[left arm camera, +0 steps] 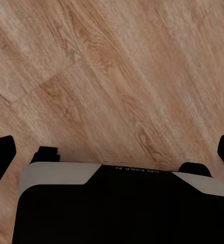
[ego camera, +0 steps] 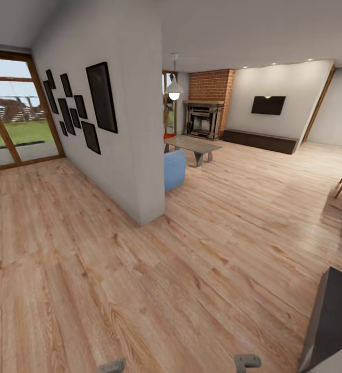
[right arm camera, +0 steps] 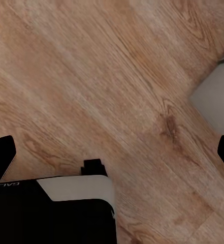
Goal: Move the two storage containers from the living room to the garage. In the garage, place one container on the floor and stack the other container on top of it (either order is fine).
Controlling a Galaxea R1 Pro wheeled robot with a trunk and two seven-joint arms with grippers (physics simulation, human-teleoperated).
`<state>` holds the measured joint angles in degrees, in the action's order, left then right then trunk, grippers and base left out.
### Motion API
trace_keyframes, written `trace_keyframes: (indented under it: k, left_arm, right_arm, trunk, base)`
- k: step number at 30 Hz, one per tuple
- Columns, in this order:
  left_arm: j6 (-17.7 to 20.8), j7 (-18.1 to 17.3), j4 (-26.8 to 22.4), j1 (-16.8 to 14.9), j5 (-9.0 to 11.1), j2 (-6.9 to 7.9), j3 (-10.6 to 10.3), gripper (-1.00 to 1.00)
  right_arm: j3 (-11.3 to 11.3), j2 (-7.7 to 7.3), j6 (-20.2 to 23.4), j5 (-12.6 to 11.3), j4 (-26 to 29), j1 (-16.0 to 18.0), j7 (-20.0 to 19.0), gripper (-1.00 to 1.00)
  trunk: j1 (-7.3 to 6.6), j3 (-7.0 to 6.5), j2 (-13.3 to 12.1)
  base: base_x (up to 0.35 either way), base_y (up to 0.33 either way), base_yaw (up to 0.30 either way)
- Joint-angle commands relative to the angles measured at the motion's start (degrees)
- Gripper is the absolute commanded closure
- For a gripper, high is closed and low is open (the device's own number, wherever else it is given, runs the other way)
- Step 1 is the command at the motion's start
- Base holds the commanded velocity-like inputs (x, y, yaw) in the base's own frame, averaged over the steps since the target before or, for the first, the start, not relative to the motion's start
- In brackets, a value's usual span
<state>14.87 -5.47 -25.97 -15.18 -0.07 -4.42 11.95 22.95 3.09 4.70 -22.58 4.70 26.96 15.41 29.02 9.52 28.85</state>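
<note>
**Right wrist camera: wood planks below spread fingers**

The right tool (right arm camera: 112, 152) hangs over light wood-plank flooring (right arm camera: 106, 81), its two dark fingertips (right arm camera: 1, 152) standing wide apart at opposite edges of the picture with nothing held between them. The planks run on a diagonal, with strong grain and a dark knot (right arm camera: 168, 124) in the board under the gap. Part of the robot's own body (right arm camera: 51, 213) sits under the camera: a black block with a pale grey-white panel (right arm camera: 81, 187) along its upper edge and a small black lug (right arm camera: 93, 166) rising from it. A pale grey-white surface (right arm camera: 213, 96) cuts into the flooring at one side; what it belongs to cannot be told.
</note>
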Motion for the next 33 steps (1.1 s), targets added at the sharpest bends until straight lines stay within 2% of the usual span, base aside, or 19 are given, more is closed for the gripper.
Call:
trace_keyframes:
  k: [1,23,33]
  left_arm:
    - [0.4,-0.3,-0.1,0.0,0.0,-0.06,0.4,-1.0]
    - [0.4,-0.3,-0.1,0.0,0.0,-0.06,0.4,-1.0]
    - [0.4,-0.3,-0.1,0.0,0.0,-0.06,0.4,-1.0]
  right_arm:
    - [0.5,-0.01,0.4,-0.4,0.1,0.0,0.3,-1.0]
    - [0.4,-0.01,0.4,-0.4,0.1,0.0,0.3,-1.0]
    - [0.4,-0.01,0.4,-0.4,0.2,0.0,0.3,-1.0]
  trunk:
    - [0.06,0.1,0.1]
    - [0.06,0.1,0.1]
    - [0.06,0.1,0.1]
  base:
    - [0.333,0.0,0.0]
    - [0.333,0.0,-0.004]
    - [0.333,0.0,-0.179]
